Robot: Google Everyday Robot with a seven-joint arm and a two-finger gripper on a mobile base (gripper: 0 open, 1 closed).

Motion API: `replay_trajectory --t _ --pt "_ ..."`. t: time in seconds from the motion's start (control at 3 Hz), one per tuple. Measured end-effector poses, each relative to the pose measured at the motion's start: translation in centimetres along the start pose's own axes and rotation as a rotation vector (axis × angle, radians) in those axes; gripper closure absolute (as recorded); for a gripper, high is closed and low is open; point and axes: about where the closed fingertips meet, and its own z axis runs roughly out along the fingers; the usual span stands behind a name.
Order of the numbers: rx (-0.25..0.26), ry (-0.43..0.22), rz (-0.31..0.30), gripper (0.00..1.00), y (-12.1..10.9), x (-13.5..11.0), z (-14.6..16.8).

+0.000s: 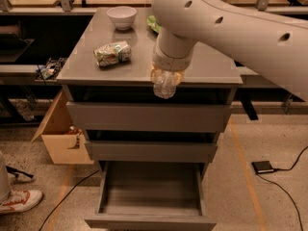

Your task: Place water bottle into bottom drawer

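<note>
At the cabinet [86,67] front edge, the hand [166,76] holds the water bottle [164,86] above open bottom drawer [151,189]

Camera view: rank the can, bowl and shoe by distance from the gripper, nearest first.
Gripper hangs at the front edge of the cabinet, holding the bottle.
1. Can, on the top, left.
2. Bowl, back left of the top.
3. Shoe, on the floor, far left.

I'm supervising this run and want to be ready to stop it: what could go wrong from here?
1. The gripper holds the water bottle high, at the front edge of the cabinet top. Released here, it would fall far and might bounce out of the bottom drawer.
2. On the way down, the arm could clip the two drawer fronts above it.
</note>
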Motion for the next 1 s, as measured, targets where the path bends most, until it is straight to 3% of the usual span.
replay_trajectory --t 0.33,0.67,1.0 --pt "-0.025 0.014 -0.028 1.00 -0.2 0.6 0.2" --pt "-0.089 0.021 -0.144 1.00 0.5 3.9 -0.5" --pt "-0.153 0.070 -0.316 1.00 1.5 10.2 -0.2"
